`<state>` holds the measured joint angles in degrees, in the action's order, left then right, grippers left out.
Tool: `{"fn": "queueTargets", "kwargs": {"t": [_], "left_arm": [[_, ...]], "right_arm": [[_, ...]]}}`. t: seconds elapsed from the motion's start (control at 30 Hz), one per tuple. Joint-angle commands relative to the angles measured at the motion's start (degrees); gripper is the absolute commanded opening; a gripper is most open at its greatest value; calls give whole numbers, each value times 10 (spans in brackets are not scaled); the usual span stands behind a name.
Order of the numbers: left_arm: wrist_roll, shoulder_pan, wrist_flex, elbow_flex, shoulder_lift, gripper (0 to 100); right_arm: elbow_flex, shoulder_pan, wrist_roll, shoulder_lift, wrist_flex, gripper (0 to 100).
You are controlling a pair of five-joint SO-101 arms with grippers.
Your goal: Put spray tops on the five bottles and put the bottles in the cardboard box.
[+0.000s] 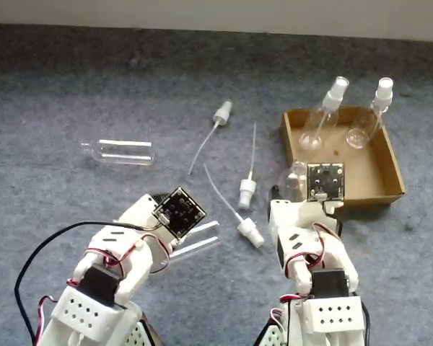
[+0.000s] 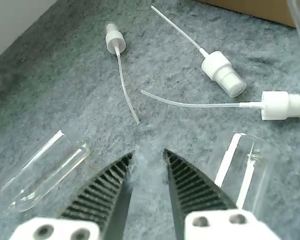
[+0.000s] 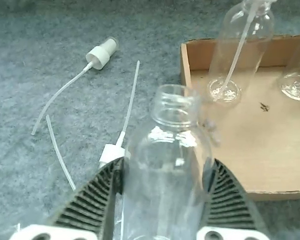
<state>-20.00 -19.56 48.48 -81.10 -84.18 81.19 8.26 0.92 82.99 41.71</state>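
Observation:
My right gripper (image 3: 162, 167) is shut on an uncapped clear bottle (image 3: 170, 150), held beside the near left corner of the cardboard box (image 1: 390, 155). Two bottles with spray tops on, one (image 1: 321, 115) and the other (image 1: 368, 115), stand in the box. Three loose spray tops with long tubes lie on the cloth: one far (image 1: 222, 112), one in the middle (image 1: 247, 191), one near (image 1: 250, 232). My left gripper (image 2: 147, 154) is open and empty, low over the cloth. An uncapped bottle (image 2: 245, 165) lies right beside it, and another (image 1: 119, 151) farther left.
Grey cloth (image 1: 72, 202) covers the table. A black cable (image 1: 36, 252) loops beside the left arm. The box's near half has bare floor.

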Motion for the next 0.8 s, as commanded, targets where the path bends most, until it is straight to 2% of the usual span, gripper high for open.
{"fn": "queueTargets", "kwargs": {"t": [0.0,0.17,0.47,0.77], "left_arm": [[-17,-7,75,123,2,63],[-47,-7,130,241,70,63],[-47,-12,153,476,384,63],[-47,-12,153,690,678,63]], "right_arm": [[1,-7,6,9,-18,139],[10,-7,7,10,-18,139],[42,-5,6,10,-19,139],[98,-5,4,10,-109,139]]}}
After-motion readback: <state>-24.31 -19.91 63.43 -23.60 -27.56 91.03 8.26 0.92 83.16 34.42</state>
